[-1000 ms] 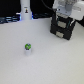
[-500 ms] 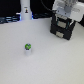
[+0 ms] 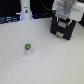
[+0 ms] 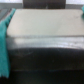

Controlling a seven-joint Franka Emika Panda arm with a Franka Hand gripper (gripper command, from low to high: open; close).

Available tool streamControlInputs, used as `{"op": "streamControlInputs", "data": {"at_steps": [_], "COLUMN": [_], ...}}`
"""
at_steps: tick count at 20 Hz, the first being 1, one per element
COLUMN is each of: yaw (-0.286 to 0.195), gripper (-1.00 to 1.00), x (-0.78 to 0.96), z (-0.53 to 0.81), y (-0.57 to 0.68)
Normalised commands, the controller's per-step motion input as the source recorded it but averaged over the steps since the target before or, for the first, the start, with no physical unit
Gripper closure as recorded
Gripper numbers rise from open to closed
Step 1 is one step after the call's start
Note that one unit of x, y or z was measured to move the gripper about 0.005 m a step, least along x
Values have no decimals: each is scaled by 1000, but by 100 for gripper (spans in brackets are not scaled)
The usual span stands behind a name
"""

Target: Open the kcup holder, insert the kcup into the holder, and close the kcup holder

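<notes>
The arm enters the exterior view at the top, toward that view's right, its pale grey-white wrist housing hanging straight down over the far right corner of the surface (image 3: 45, 60). The end effector (image 3: 64, 22) sits directly above and against the upper part of the kcup holder (image 3: 62, 30), the dark boxy unit standing near the far edge on the exterior view's right. Two dark finger-like shapes reach down over the front of the unit, but the picture is too soft to separate them from the holder's own dark faces, so I cannot tell whether the end effector is spread or closed, or whether it actually grips anything.

The kcup (image 3: 28, 48) stands upright on the open white surface, well apart from the holder, toward the exterior view's left and nearer the middle of the surface than any edge. Its green top faces up over a small white body.

A tall white post (image 3: 25, 11) stands at the far edge, on the exterior view's left, well away from both the pod and the arm.

The wrist view is heavily blurred. It shows a pale flat panel (image 4: 42, 22) above a dark glossy band (image 4: 47, 60), which appears to be the holder seen very close, with a teal strip (image 4: 4, 45) along one side. That strip is a fingertip, and the other teal fingertip shows at the upper right edge.
</notes>
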Motion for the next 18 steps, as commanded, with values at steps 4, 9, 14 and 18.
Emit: {"op": "streamControlInputs", "data": {"at_steps": [4, 9, 14, 18], "yaw": [-71, -65, -67, -76], "gripper": [100, 100, 100, 100], "x": [837, 888, 953, 947], "z": [319, 212, 133, 210], "y": [-266, -254, -280, -289]}}
